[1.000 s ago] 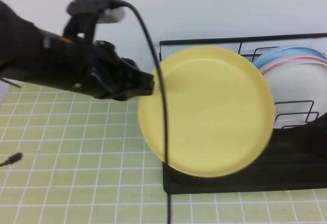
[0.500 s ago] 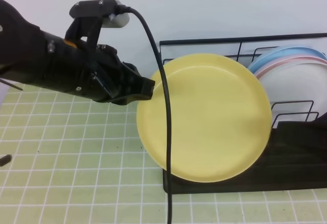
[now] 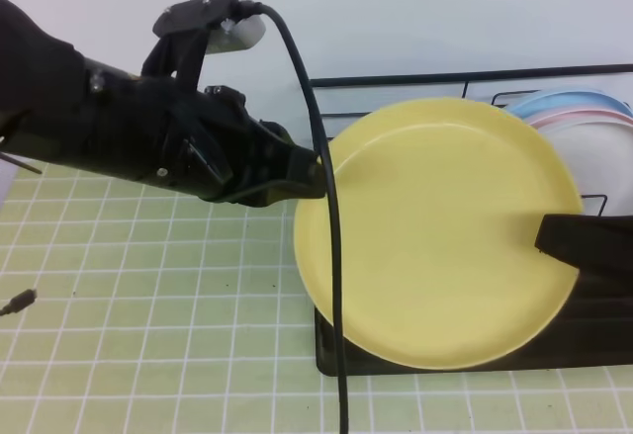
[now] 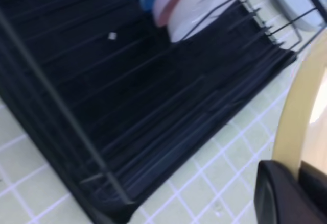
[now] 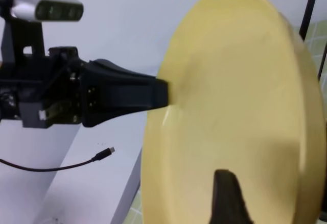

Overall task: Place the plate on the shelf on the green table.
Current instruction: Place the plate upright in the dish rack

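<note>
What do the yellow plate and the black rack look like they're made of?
The plate looks like plastic: one flat pale yellow, smooth with a soft matte sheen and a thin moulded rim, though melamine is possible. The rack looks like black-coated metal wire over a solid ribbed black tray, probably plastic; its thin rods show no bare metal.

Pale-yellow plate [image 3: 440, 236], plain and unpatterned, its rim a duller cream-yellow in the left wrist view. Left gripper [image 3: 307, 172], black, as is its cable [image 3: 331, 256]. Wrist camera [image 3: 213, 24] above that gripper: black mount, silver-grey housing. Black wire shelf [image 3: 396, 83] with black tray base, beyond the plate. Stacked plates, one blue, one pink, one white. Table [image 3: 138, 305]: light-green square tiles, white grout. Black finger [image 3: 584, 241] of the right gripper against the plate's yellow face.
</note>
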